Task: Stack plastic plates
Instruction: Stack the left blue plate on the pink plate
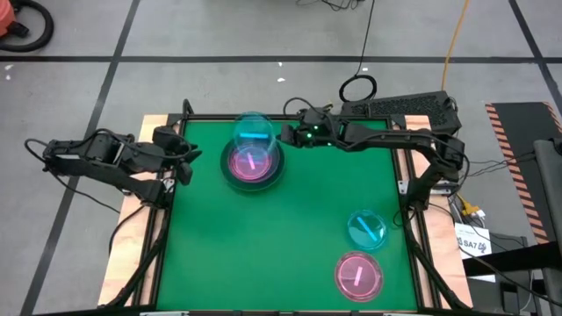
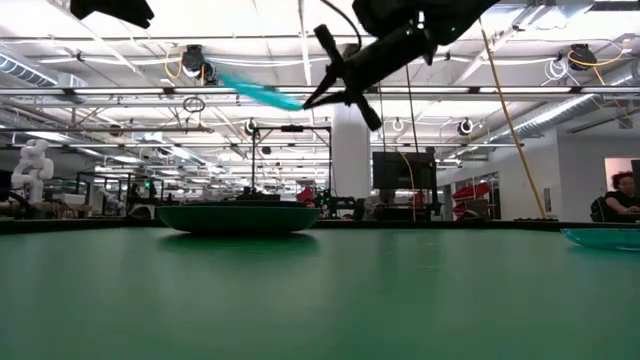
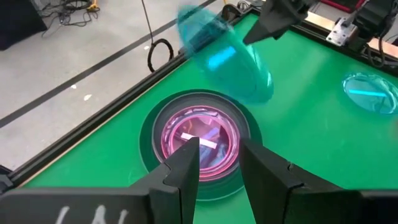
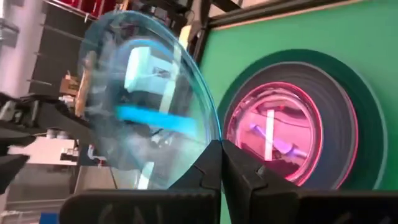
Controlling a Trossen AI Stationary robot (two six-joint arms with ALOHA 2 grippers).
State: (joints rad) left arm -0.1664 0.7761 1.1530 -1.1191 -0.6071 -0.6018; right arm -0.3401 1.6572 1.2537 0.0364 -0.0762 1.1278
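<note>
Progress: judged partway. A stack [image 1: 253, 165] already stands on the green surface [image 1: 281, 237], far and left of centre, with a dark green plate at the bottom, a dark grey one nested in it and pink plates nested in that; how many pink ones lie there cannot be counted.
In hand: the right tool [image 1: 283, 134] pinches the rim of a cyan plate [image 1: 253, 130], its fingers closed on the edge, holding it in the air, tilted, just above the far side of the stack. The low view shows it well clear of the stack below.
Left to do: setting this cyan plate down on the stack, then two plates that lie apart at the near right: a second cyan plate [image 1: 367, 228] and, nearer still, a translucent pink plate [image 1: 358, 274].
Left tool [image 1: 187, 162]: waits at the left edge of the surface, just beside the stack, its fingers a narrow gap apart and holding nothing.
Look of the plates: round, shallow, glossy. The cyan ones are see-through and smaller than the pink; the pink glow under the room lights; the grey plate shows as a dark ring around them.
</note>
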